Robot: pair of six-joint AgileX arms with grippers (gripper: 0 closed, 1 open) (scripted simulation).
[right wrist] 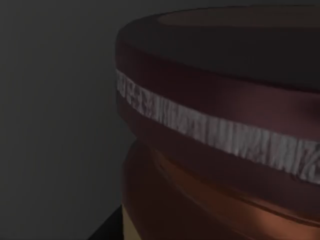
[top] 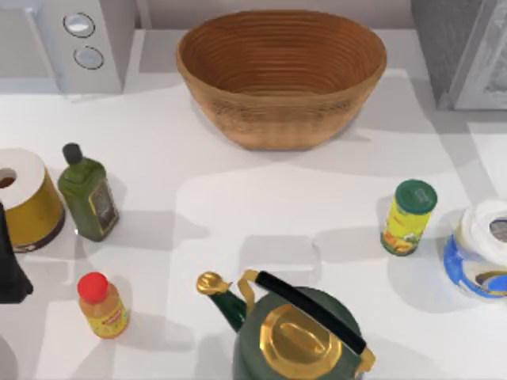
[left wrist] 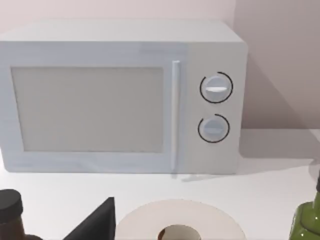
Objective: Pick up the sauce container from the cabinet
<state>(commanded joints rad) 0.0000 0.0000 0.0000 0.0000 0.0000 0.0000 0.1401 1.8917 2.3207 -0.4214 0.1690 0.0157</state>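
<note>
Item one, the sauce container (right wrist: 220, 125), a round jar with a wide dark-maroon lid, a pale crackled band round the lid's wall and a red-brown shoulder: you find it close before the right wrist camera in a dim grey surround, its far side and base cut off; a black corner (right wrist: 107, 232) at its foot is too small to identify. Item two, the grey cabinet (top: 467, 55) at the table's far right corner, cropped, interior hidden from above. Item three, the left gripper (top: 11, 273), a dark shape at the table's left edge, mostly out of frame; you cannot tell whether it, or the right gripper, is spread or pressed together. Item four, the black wedge (left wrist: 95, 222) in the left wrist view, partly shown, just beside the paper roll. Containers: an oval woven wicker basket (top: 281, 79) at the far middle, nothing in it; a dark-green kettle with gold lid and spout (top: 297, 336) at the near edge, lidded and cut off; a yellow can with green lid (top: 409, 218) to the right; a blue-and-white tub (top: 479, 249) at the right edge, cropped; a green glass bottle with black cap (top: 89, 194) and a small yellow bottle with red cap (top: 101, 305) to the left; a white paper roll on a yellow base (top: 24, 198) at the left edge; a white microwave with two dials (left wrist: 120, 97), door shut, at the far left
</note>
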